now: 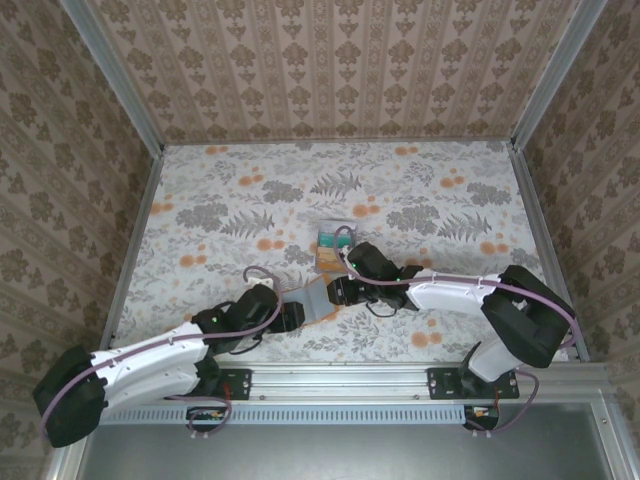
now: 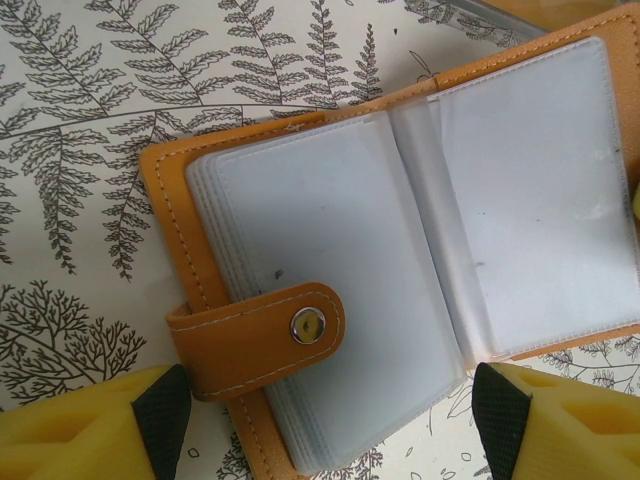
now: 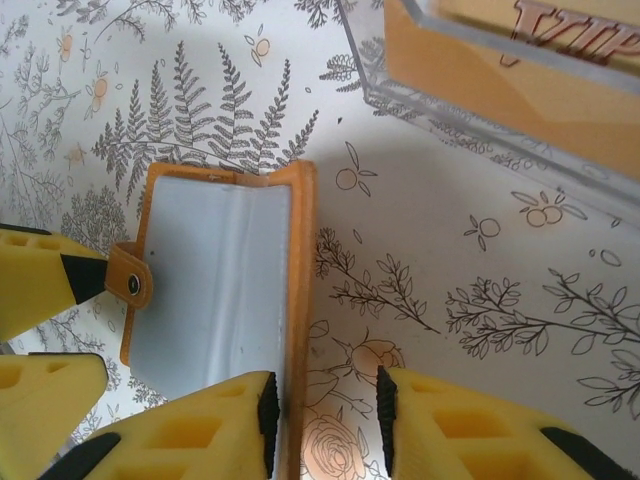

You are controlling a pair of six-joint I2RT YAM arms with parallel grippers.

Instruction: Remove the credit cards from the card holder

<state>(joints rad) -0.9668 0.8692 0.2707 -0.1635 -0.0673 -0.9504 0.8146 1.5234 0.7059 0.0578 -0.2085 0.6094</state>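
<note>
Orange stitched card holder spreads frosted rectangular plastic sleeves.

The table is covered in a floral cloth of ferns and orange fruit. Near its centre sits a clear tray with credit cards in it — at six o'clock from the tray, close by, the card holder lies open.

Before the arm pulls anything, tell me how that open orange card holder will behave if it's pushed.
The card holder will probably flop at its fold, since it lies open with loose pages. Its frosted sleeves look smooth, so likely slippery and apt to fan. Thin and flat, it may slide on the tablecloth rather than tip.
</note>
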